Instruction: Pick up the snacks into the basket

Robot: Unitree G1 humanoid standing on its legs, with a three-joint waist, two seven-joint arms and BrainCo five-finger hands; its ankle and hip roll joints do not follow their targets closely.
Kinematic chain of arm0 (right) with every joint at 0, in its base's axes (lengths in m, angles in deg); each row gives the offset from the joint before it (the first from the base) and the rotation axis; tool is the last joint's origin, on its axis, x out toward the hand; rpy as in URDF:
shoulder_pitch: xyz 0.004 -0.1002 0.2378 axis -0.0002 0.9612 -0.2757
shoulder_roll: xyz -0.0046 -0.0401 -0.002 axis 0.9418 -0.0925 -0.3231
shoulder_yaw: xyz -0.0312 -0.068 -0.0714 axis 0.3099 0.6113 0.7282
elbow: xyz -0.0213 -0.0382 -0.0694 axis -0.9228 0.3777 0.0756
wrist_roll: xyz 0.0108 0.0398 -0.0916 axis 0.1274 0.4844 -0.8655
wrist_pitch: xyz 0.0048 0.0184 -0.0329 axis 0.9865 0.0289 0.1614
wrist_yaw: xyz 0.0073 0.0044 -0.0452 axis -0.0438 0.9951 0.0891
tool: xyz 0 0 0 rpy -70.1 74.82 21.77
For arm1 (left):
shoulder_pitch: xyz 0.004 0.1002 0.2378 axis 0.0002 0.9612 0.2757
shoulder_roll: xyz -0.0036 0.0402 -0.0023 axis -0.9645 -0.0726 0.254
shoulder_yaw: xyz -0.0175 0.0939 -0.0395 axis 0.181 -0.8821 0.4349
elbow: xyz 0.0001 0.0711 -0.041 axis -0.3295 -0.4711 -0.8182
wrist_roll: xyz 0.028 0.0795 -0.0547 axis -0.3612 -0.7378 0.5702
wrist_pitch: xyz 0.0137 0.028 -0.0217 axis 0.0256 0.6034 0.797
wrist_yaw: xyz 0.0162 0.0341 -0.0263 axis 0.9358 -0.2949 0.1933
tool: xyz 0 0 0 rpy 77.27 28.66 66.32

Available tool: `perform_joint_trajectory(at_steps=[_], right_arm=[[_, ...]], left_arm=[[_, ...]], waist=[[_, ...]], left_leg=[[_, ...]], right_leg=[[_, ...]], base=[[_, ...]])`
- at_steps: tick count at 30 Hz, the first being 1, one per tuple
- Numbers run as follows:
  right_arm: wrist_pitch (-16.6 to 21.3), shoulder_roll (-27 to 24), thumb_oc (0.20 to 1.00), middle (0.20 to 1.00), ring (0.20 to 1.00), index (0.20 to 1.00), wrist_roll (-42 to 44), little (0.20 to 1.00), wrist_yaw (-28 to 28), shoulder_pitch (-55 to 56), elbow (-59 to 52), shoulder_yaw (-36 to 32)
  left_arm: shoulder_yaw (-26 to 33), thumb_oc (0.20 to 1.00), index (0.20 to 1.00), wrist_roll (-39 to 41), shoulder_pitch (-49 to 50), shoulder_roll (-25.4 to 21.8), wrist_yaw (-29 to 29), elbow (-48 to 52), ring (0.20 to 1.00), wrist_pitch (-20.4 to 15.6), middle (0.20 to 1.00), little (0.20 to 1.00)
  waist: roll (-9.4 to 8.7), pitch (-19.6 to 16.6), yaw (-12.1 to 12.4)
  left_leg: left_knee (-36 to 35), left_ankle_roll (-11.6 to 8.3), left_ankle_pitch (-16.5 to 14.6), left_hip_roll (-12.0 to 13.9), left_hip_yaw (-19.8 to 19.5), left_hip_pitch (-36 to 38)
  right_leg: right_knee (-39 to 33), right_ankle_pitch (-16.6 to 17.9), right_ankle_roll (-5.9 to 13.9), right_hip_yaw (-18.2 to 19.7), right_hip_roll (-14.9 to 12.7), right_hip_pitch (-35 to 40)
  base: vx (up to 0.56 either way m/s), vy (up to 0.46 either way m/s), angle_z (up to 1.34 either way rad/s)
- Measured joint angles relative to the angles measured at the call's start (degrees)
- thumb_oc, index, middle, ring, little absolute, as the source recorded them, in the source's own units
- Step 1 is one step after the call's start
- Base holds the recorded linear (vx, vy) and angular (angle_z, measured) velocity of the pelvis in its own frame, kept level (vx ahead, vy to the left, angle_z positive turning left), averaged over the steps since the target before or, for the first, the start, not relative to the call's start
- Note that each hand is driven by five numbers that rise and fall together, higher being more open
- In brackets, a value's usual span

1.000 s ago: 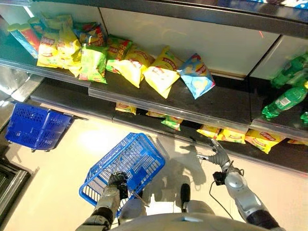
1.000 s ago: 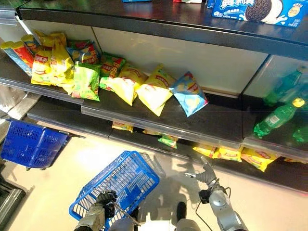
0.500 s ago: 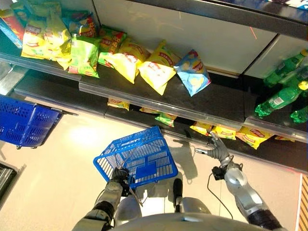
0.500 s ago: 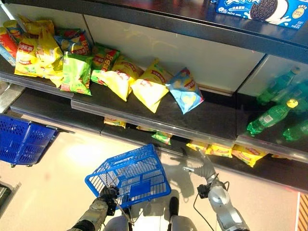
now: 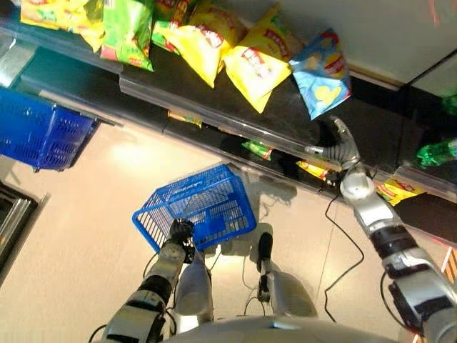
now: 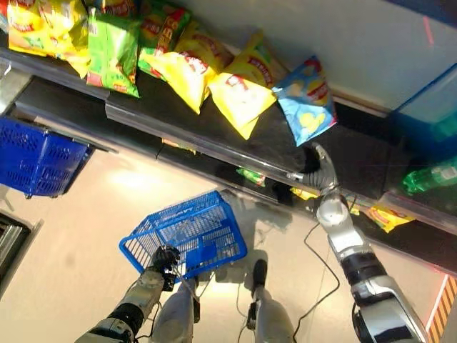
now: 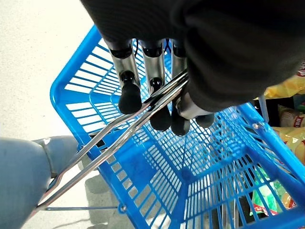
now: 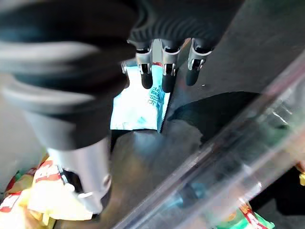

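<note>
The long black store shelf runs left to right, its far end cut off, as are the green and yellow snack bags at its far left. The blue plastic mesh basket hangs tilted over the floor, the left hand curled round its metal wire handles. The right hand reaches onto the shelf with fingers straight and spread, holding nothing, just near of the light blue snack bag, whose long axis runs near to far.
</note>
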Motion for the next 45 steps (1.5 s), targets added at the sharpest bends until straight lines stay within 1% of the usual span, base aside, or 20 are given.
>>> perform_joint_trajectory(at_steps=[2,6,9,11,12,16,19,20,21,22,23,24,25,27,30,33,36,41,45], right_arm=[[-0.5,-0.5,1.000,1.000,1.000,1.000,0.6,1.000,0.0,-2.8,3.2,1.1],[-1.0,-1.3,1.000,1.000,1.000,1.000,1.1,1.000,0.0,-5.1,4.9,1.5],[-1.1,-2.3,1.000,1.000,1.000,1.000,1.1,1.000,-0.7,-9.2,10.7,3.0],[-1.1,-3.5,1.000,1.000,1.000,1.000,1.1,1.000,-1.0,-11.3,12.9,3.5],[-0.9,-4.1,1.000,1.000,1.000,1.000,1.0,1.000,-1.2,-13.7,16.0,4.2],[-1.4,-4.5,1.000,1.000,1.000,1.000,1.0,1.000,-1.2,-18.3,21.2,4.7],[-1.4,-4.7,1.000,1.000,1.000,1.000,1.0,1.000,-2.6,-20.6,23.2,3.7],[-1.4,-4.6,1.000,1.000,1.000,1.000,1.2,1.000,-3.0,-20.5,22.8,3.0],[-1.6,-4.1,1.000,1.000,1.000,1.000,2.3,1.000,-4.1,-19.0,20.1,0.5],[-1.5,-3.9,1.000,1.000,1.000,1.000,2.6,1.000,-5.1,-18.5,19.6,0.6],[-1.6,-3.5,1.000,1.000,1.000,1.000,3.2,1.000,-6.1,-17.4,17.3,-0.6],[-1.7,-2.3,1.000,1.000,1.000,1.000,4.0,1.000,-7.2,-14.8,12.7,-3.2],[-1.4,-2.0,1.000,1.000,1.000,1.000,4.0,1.000,-8.3,-13.9,11.8,-3.5],[-1.0,0.3,1.000,1.000,1.000,1.000,4.4,1.000,-10.1,-10.2,6.4,-7.2],[-0.7,3.0,1.000,1.000,1.000,1.000,4.3,1.000,-12.3,-6.7,1.5,-8.9],[-0.3,8.2,1.000,1.000,1.000,1.000,2.7,1.000,-15.1,-3.0,-4.2,-10.1],[-0.3,10.4,1.000,1.000,1.000,1.000,0.6,1.000,-16.9,-0.8,-6.1,-10.1],[-0.2,15.1,1.000,1.000,1.000,1.000,-1.1,1.000,-22.5,0.2,-7.7,-9.9],[-0.2,16.6,1.000,1.000,1.000,1.000,-0.8,1.000,-25.2,-1.0,-7.5,-10.0]], left_arm=[[-0.5,0.200,0.200,0.3,-0.8,-0.6,0.0,0.5,0.200,0.0,0.200,0.200],[-0.4,0.200,0.200,1.3,-0.9,-1.4,0.4,2.0,0.200,-0.2,0.200,0.200],[-0.4,0.200,0.200,3.0,-0.9,-2.1,0.7,2.7,0.200,-0.3,0.200,0.200],[-0.4,0.200,0.200,3.0,-0.9,-2.5,0.7,3.9,0.200,-0.3,0.200,0.200],[-0.4,0.200,0.200,3.2,-0.9,-2.8,0.8,4.4,0.200,-0.6,0.200,0.200],[-0.4,0.200,0.200,4.6,-0.9,-3.8,1.5,5.5,0.200,-0.9,0.200,0.200],[-0.4,0.200,0.200,5.4,-0.9,-5.5,2.4,6.6,0.200,-1.4,0.200,0.200],[-0.2,0.200,0.200,5.8,-0.9,-5.6,2.5,6.8,0.200,-1.4,0.200,0.200],[0.0,0.200,0.200,6.7,-0.6,-5.6,2.8,7.4,0.200,-1.4,0.200,0.200],[0.1,0.200,0.200,6.9,-0.5,-5.6,2.9,7.5,0.200,-1.4,0.200,0.200],[0.1,0.200,0.200,7.0,-0.3,-5.5,3.1,8.1,0.200,-1.2,0.200,0.200],[0.1,0.200,0.200,7.1,0.6,-5.5,3.5,9.6,0.200,-1.2,0.200,0.200],[0.0,0.200,0.200,7.1,0.6,-5.5,3.5,9.8,0.200,-1.2,0.200,0.200],[0.1,0.200,0.200,7.1,1.0,-5.5,3.6,10.6,0.200,-1.2,0.200,0.200],[0.2,0.200,0.200,7.1,1.5,-5.5,4.4,11.2,0.200,-1.1,0.200,0.200],[0.1,0.200,0.200,6.9,1.5,-5.5,5.8,11.4,0.200,-0.5,0.200,0.200],[0.1,0.200,0.200,6.5,1.7,-5.5,6.7,11.8,0.200,0.0,0.200,0.200],[0.0,0.200,0.200,6.3,2.7,-5.6,8.6,13.0,0.200,0.3,0.200,0.200],[0.0,0.200,0.200,3.9,3.0,-6.5,10.4,11.5,0.200,2.3,0.200,0.200]], waist=[[-0.01,0.4,0.4],[0.00,1.3,0.7],[0.10,2.0,1.0],[0.14,2.0,1.8],[0.14,2.0,2.1],[0.21,2.1,2.4],[0.31,2.1,2.6],[0.36,2.1,2.7],[0.36,2.1,2.9],[0.39,2.2,3.0],[0.40,2.2,3.1],[0.43,2.3,3.1],[0.54,2.4,3.1],[0.77,2.6,3.1],[0.87,2.7,3.0],[1.05,2.8,2.1],[1.11,2.8,2.0],[1.35,2.9,1.9],[1.51,3.0,1.8]], left_leg=[[0.0,-0.01,0.1,0.0,0.0,-1.0],[0.0,0.03,0.2,0.0,-0.2,-1.9],[0.0,0.06,0.2,0.0,-0.2,-2.3],[0.0,0.03,0.3,0.0,-0.2,-3.1],[0.1,0.04,0.4,0.0,-0.3,-3.8],[0.2,0.12,0.4,-0.1,-0.4,-4.6],[0.3,0.13,0.6,-0.1,-0.4,-6.0],[0.3,0.14,0.6,-0.1,-0.4,-6.2],[0.4,0.17,0.6,-0.1,-0.5,-6.6],[0.3,0.17,0.6,-0.1,-0.4,-6.7],[0.3,0.17,0.6,-0.1,-0.4,-6.9],[0.2,0.19,0.6,-0.1,-0.4,-7.2],[0.2,0.19,0.6,-0.1,-0.4,-7.2],[0.1,0.19,0.6,-0.1,-0.4,-7.1],[0.1,0.19,0.6,-0.1,-0.2,-7.1],[0.1,0.20,0.7,-0.1,0.1,-7.0],[0.1,0.23,0.7,-0.2,0.3,-6.9],[0.1,0.24,0.7,-0.2,1.1,-6.9],[0.1,0.24,0.7,-0.1,1.4,-6.8]], right_leg=[[0.0,0.0,-0.01,-0.1,0.0,-1.0],[0.0,0.0,-0.02,-0.3,0.0,-1.7],[0.0,0.0,-0.01,-0.4,0.0,-2.0],[0.0,0.1,-0.05,-0.4,0.0,-2.9],[0.0,0.2,-0.03,-0.4,0.0,-3.6],[0.0,0.3,-0.01,-0.6,0.0,-4.3],[0.0,0.5,-0.03,-0.6,0.0,-5.5],[0.0,0.5,-0.02,-0.6,0.0,-5.8],[0.0,0.6,-0.03,-0.6,0.0,-6.1],[0.0,0.6,-0.03,-0.6,0.0,-6.3],[0.0,0.6,-0.02,-0.5,0.1,-6.6],[0.0,0.6,-0.02,-0.5,0.0,-6.8],[0.0,0.6,-0.02,-0.5,0.1,-6.8],[0.0,0.6,-0.02,-0.5,0.0,-6.9],[0.0,0.6,-0.02,-0.4,0.0,-7.0],[0.0,0.6,-0.01,0.2,0.0,-7.0],[0.0,0.7,0.01,0.5,0.0,-7.1],[0.0,0.9,0.05,0.9,-0.1,-7.5],[0.0,1.0,0.04,1.3,-0.1,-7.6]], base=[[0.00,0.000,0.00],[0.00,0.012,0.02],[0.00,0.000,0.00],[0.00,0.000,0.00],[0.00,0.000,0.00],[0.00,0.000,0.00],[0.02,0.027,-0.01],[0.03,0.044,0.00],[0.00,0.000,0.00],[0.00,0.000,0.00],[0.00,0.000,0.00],[0.00,0.000,0.00],[0.00,0.000,0.00],[0.00,0.000,0.00],[0.00,0.002,-0.01],[-0.01,0.008,-0.04],[-0.02,0.010,-0.05],[-0.02,0.015,-0.07],[-0.01,0.022,-0.04]])
